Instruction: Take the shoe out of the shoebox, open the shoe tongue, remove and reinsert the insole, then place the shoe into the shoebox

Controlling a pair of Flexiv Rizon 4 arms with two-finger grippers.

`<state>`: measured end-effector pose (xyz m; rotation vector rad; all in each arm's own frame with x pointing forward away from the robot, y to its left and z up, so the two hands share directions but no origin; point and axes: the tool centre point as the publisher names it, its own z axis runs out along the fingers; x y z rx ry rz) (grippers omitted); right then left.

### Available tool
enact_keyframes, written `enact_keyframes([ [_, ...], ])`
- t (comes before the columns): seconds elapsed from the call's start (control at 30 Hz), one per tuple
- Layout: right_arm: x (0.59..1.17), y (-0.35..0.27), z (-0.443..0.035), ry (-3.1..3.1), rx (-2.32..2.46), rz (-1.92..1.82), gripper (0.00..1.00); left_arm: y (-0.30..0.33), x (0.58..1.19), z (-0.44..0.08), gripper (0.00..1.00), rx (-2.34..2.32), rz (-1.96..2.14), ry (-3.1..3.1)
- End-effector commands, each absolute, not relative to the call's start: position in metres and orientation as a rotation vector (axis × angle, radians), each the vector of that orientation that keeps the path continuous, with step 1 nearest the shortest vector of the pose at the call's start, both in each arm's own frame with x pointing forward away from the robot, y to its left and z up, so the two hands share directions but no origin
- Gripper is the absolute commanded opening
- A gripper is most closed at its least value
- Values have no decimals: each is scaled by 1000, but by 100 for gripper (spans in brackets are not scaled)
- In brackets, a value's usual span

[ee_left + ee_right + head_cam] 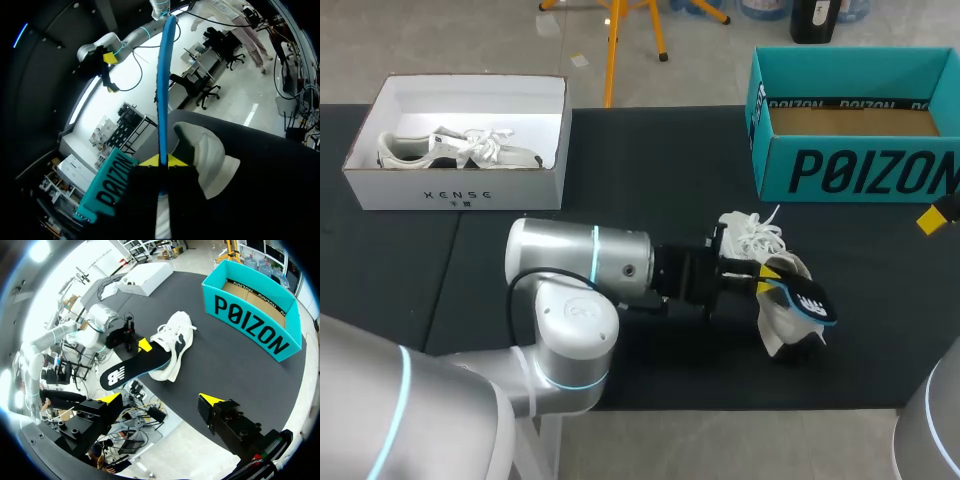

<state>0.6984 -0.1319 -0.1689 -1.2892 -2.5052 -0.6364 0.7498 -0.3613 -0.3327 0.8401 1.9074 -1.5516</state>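
A dark, matte mat covers the counter [650, 140] from edge to edge, with a seam showing near its left side. Around it the floor [470, 40] is pale grey and glossy, catching soft reflections. Just past the counter's far edge stand the yellow legs of a tripod [617, 30]. Further off, in the left wrist view, black office chairs [210, 92] sit on the bright floor, and a dark wire shelving rack [125, 132] stands loaded with gear. Blue water jugs [265, 271] cluster beyond the far corner.
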Motion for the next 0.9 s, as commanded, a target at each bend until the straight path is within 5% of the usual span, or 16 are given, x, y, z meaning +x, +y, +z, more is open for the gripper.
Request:
enact_keyframes([
  [0.03,699,-132,-169,-2505,-1289,-632,100,-366,755,-332,0,862,-1496,1947],
  [0.2,699,-132,-169,-2505,-1289,-632,100,-365,753,-341,0,892,-1453,1995],
  [0.23,699,-132,-169,-2505,-1289,-632,100,-366,751,-339,16,886,-1466,1992],
  [0.27,699,-132,-169,-2505,-1289,-632,100,-366,750,-338,73,888,-1465,1992],
  [0.3,699,-132,-169,-2505,-1289,-632,100,-367,748,-336,100,893,-1479,1979],
  [0.8,699,-132,-169,-2505,-1289,-632,100,-381,734,-330,100,909,-1526,1944],
  [0.87,699,-132,-169,-2505,-1289,-632,100,-384,735,-329,83,910,-1536,1927],
  [0.9,699,-132,-169,-2505,-1289,-632,100,-385,735,-328,53,913,-1536,1925],
])
